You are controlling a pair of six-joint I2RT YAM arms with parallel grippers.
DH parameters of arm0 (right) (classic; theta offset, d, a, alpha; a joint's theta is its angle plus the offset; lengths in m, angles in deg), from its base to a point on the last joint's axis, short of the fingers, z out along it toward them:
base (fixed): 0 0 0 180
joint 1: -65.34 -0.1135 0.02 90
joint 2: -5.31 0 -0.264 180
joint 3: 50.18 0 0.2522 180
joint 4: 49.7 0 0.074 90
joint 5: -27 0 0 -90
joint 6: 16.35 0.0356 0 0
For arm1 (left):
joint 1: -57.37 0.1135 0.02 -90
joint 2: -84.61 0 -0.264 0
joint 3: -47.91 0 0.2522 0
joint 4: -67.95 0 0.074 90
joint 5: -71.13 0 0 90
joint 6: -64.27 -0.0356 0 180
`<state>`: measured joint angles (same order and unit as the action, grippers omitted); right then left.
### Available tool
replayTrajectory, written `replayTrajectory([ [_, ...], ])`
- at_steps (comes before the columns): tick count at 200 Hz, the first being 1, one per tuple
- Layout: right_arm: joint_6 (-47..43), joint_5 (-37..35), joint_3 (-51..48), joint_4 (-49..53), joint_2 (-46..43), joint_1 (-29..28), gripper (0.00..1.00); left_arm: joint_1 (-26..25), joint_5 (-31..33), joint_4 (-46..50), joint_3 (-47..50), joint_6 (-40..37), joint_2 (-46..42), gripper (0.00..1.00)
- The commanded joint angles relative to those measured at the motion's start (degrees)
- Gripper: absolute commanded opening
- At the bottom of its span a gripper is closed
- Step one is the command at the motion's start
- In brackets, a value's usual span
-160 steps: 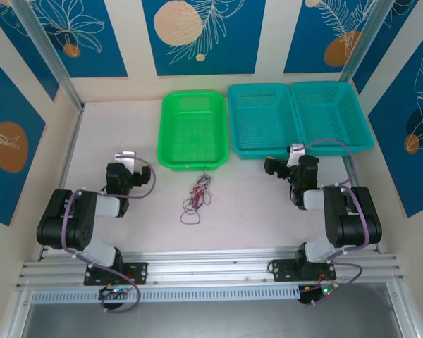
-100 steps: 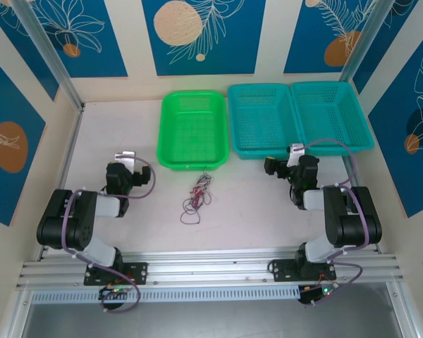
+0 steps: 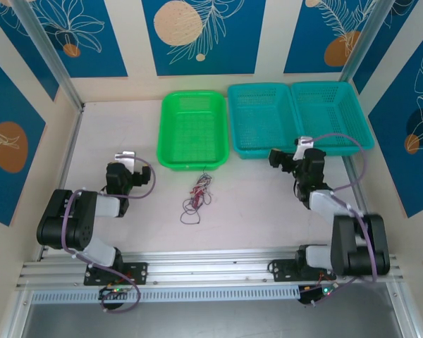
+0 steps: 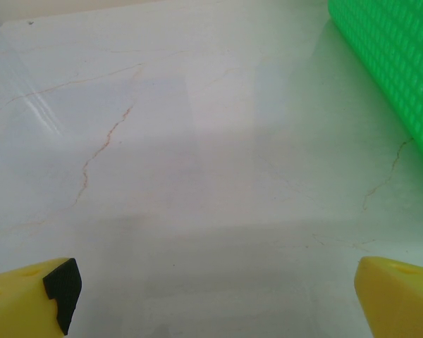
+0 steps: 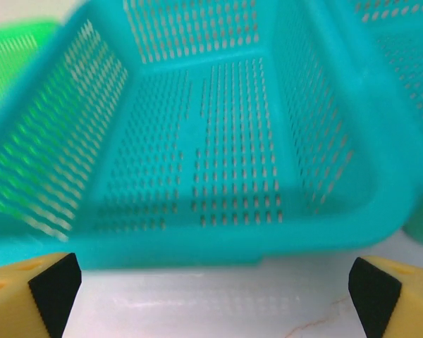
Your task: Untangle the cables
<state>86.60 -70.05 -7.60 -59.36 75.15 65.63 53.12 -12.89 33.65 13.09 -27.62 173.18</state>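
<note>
Cables [image 3: 198, 193] sit mid-frame in the top view as one small knot on the pale surface [image 3: 254, 211], just below the near rim of the green basket [image 3: 161, 141], well apart from both arms. Red and dark strands are readable, with a dark loop trailing toward the lower left; white is hard to pick out against the surface. Judgement: very light, limp, thin wire with no stiffness, so it will drag the whole knot along if one strand is pulled, and it can slip through a loose pinch. Best hold is probably the free trailing loop at the lower-left edge of the clump, with the other arm pinning or pinching the red bundle at the upper end. Left end effector [image 3: 126, 156] at left-centre is wide and holds nothing; its wrist view shows bare surface between the yellow fingertips [image 4: 35, 299]. Right end effector [image 3: 287, 158] at right-centre is also wide and holds nothing, facing the first teal basket [image 3: 261, 120]. Second teal basket [image 3: 331, 113] is at upper right. All three baskets look empty.
</note>
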Motion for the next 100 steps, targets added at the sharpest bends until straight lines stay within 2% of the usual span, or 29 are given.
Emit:
replayTrajectory([
  [1, 10.74, 2.84, 6.02, 20.77, -10.52, 0.23, 0.99, 0.39, -0.95, -1.61, -0.9, 0.13, -0.51, 1.0],
  [25, 19.31, 10.66, 14.14, 41.43, -16.57, -1.14, 1.0, 0.45, -0.95, -1.52, -1.0, 0.13, -0.46, 1.0],
  [46, 21.23, 17.17, 18.39, 51.77, -18.97, -5.19, 0.97, 0.47, -1.23, -1.72, -0.87, 0.3, -0.51, 1.0],
  [65, 21.97, 18.68, 21.25, 56.96, -19.17, -11.29, 0.96, 0.47, 0.16, -0.28, -1.0, 0.75, -1.99, 1.0],
  [86, 23.89, 17.87, 23.62, 58.48, -17.16, -20.04, 0.96, 0.47, 1.71, 3.38, 1.17, 1.64, -10.09, 1.0],
  [94, 24.58, 17.51, 24.43, 58.42, -15.59, -22.87, 0.95, 0.46, 2.19, 9.12, 1.11, 2.77, -14.65, 1.0],
  [100, 25.14, 16.99, 25.14, 58.27, -14.27, -24.87, 0.95, 0.39, 2.38, 17.21, -0.4, 4.21, -18.55, 1.0],
])
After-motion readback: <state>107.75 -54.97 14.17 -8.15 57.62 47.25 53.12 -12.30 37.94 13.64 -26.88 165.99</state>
